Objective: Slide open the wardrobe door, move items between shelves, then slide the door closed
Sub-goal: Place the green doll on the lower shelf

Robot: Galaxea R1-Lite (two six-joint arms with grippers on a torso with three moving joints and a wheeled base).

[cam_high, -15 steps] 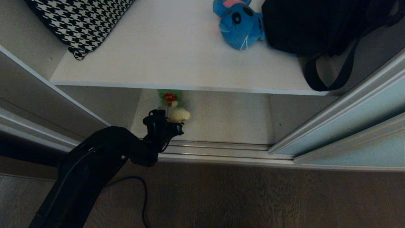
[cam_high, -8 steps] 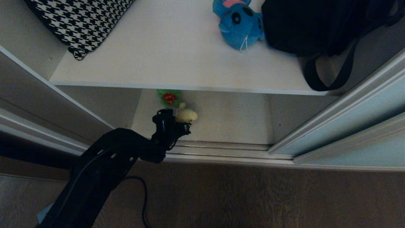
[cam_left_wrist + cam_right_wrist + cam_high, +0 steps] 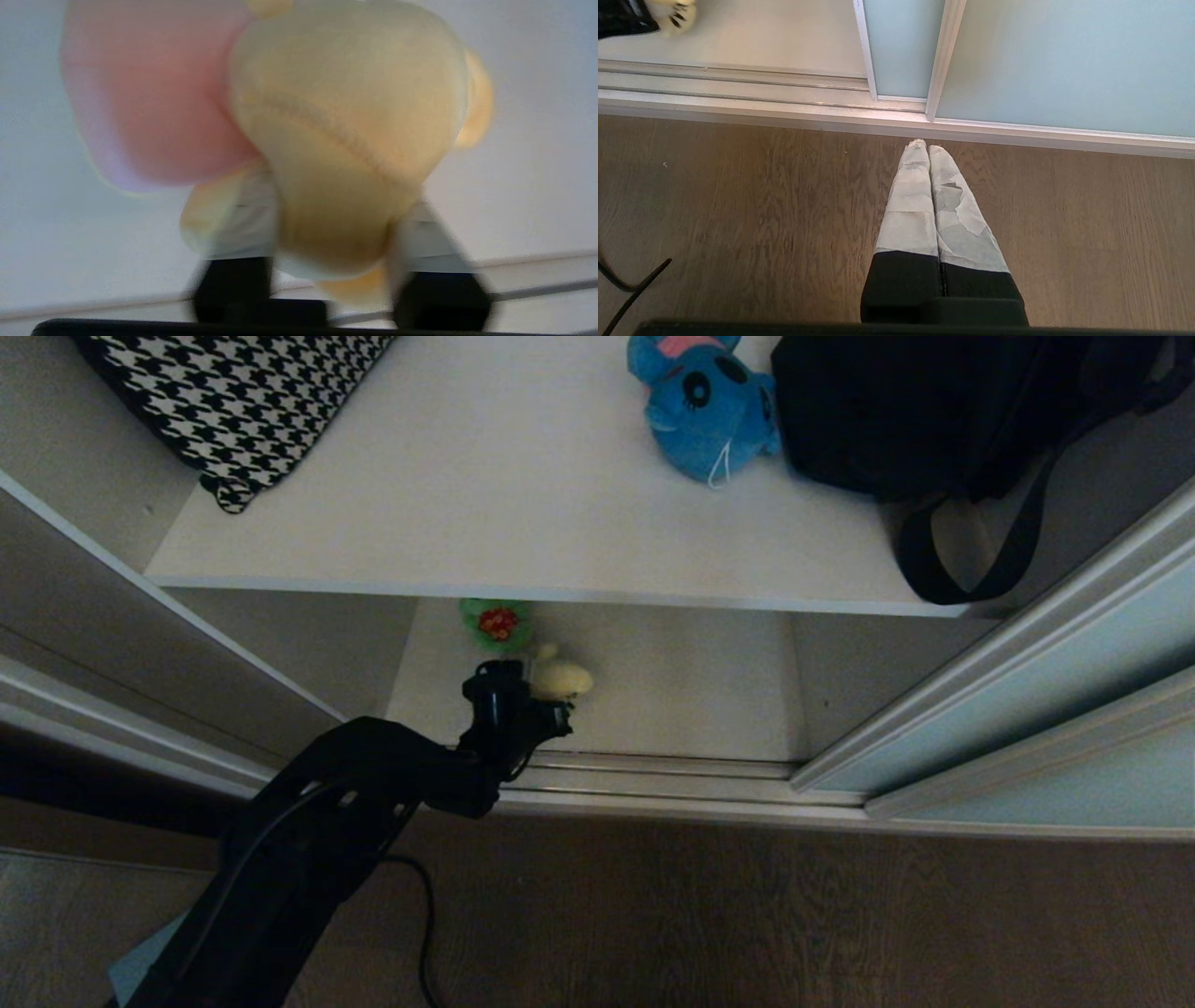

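Observation:
The sliding wardrobe door (image 3: 1027, 691) stands slid aside at the right, so the shelves are exposed. A blue plush toy (image 3: 709, 411) with a pink back lies on the upper shelf (image 3: 513, 504). My left gripper (image 3: 540, 691) reaches in over the lower shelf (image 3: 691, 691). The left wrist view shows this gripper (image 3: 331, 224) shut on a pale yellow plush toy (image 3: 350, 116) with a pink part (image 3: 149, 93); the toy bulges out between the fingers. The same yellow toy (image 3: 562, 679) sits low, close to the lower board. My right gripper (image 3: 924, 145) is shut and hangs over the wooden floor before the door (image 3: 1041, 60).
A black bag (image 3: 934, 411) with a loose strap lies beside the blue toy. A houndstooth cushion (image 3: 233, 401) leans at the upper shelf's left. A green toy with a red spot (image 3: 495, 623) lies deeper on the lower shelf. The metal door track (image 3: 653, 775) runs along the floor.
My left arm has reached to the right and a little further into the lower shelf, carrying the yellow toy with it. The right arm has stayed still.

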